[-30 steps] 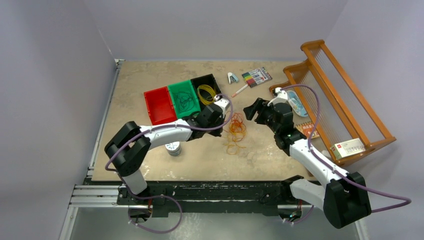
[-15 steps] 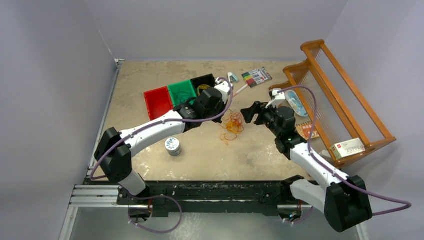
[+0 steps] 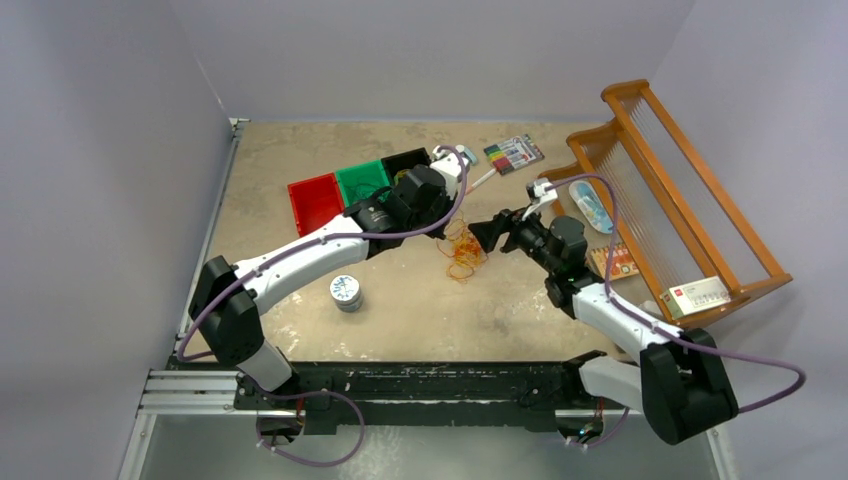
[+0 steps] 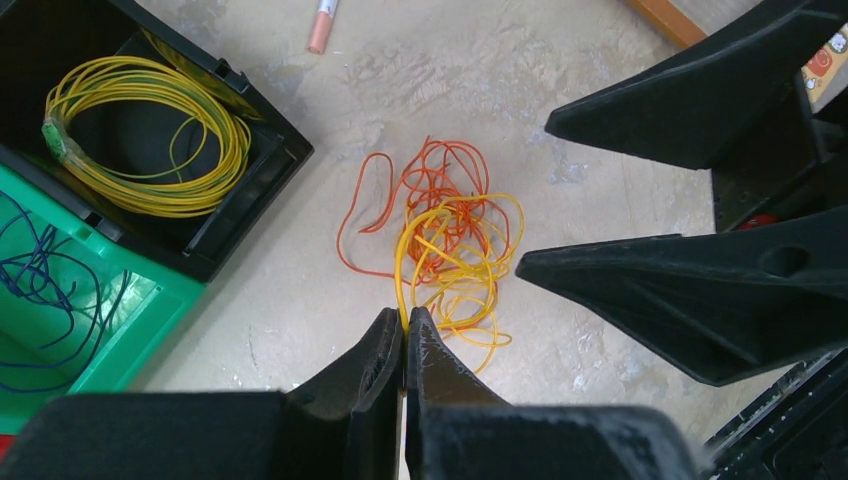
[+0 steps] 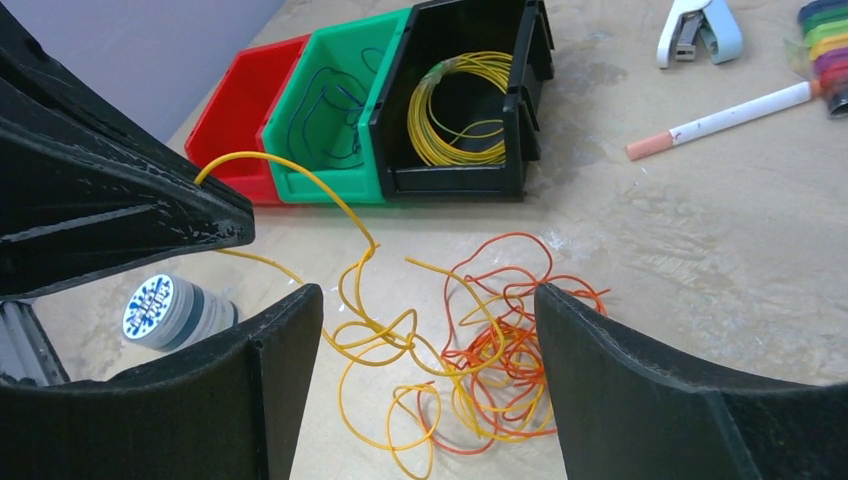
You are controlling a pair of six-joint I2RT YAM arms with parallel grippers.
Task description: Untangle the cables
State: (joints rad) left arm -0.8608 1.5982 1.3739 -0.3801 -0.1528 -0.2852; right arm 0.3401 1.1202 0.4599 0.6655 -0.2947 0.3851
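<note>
Two grippers meet over the tangle [image 3: 464,250] of orange-red and yellow cables, which lies on the table [image 3: 300,150] just in front of the black bin [image 5: 530,90]. Left gripper [image 4: 404,318]: jaws fully closed, pinching a single yellow strand [image 5: 312,188] that arcs from its tips down into the heap. Right gripper [image 5: 425,300]: jaws spread wide and holding nothing, its fingers framing the heap in its own view. Over the last second the left gripper has risen and drawn back from beside the heap toward the bins, and the heap's lower loops have gathered in after it. The right gripper has meanwhile moved a little left, to the heap's right side. The yellow strand is thus lifted partly free, yet its lower loops remain threaded through the orange-red cable [image 4: 440,170], so separation looks only begun. A coiled yellow cable [image 4: 140,130] already sits in the black bin, and a dark cable [image 4: 35,285] in the green bin [image 4: 120,330].
</note>
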